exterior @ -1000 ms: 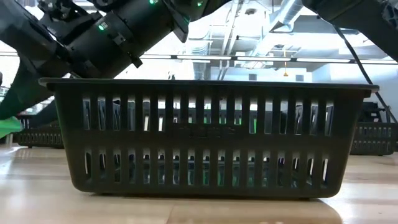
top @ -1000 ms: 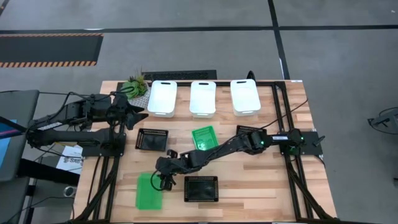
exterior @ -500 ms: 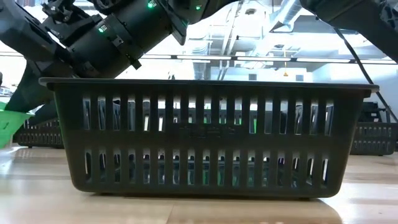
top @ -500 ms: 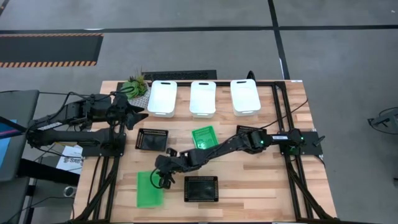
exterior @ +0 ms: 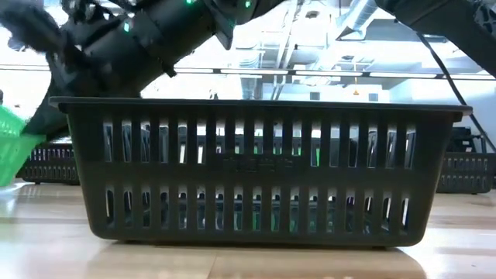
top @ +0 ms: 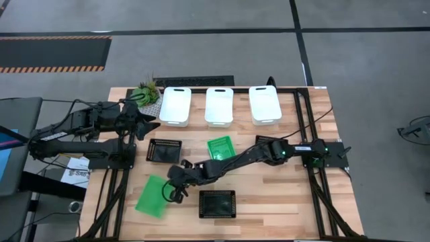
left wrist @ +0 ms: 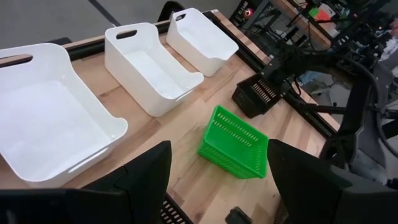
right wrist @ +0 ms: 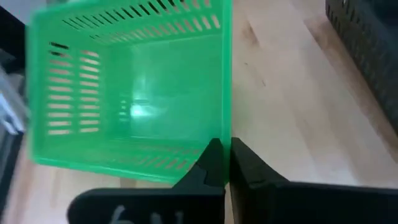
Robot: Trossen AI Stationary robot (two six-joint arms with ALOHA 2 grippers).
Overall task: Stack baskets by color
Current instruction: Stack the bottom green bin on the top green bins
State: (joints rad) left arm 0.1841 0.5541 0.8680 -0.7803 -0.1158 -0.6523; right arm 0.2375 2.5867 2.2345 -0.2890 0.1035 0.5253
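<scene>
**Right gripper clamped on a green basket's rim**

The right gripper [right wrist: 225, 163] has its fingers pressed together on the near wall of a green basket [top: 152, 196], which sits tilted at the table's [top: 282, 208] front left. A black basket [top: 217, 204] lies just beside it, another black basket [top: 164, 151] farther back. A second green basket [top: 220, 148] rests mid-table. Three white baskets [top: 220, 105] line the far edge, near a small plant [top: 146, 90]. The left gripper [top: 149, 126] hovers with jaws apart at the left, near the leftmost white basket
</scene>
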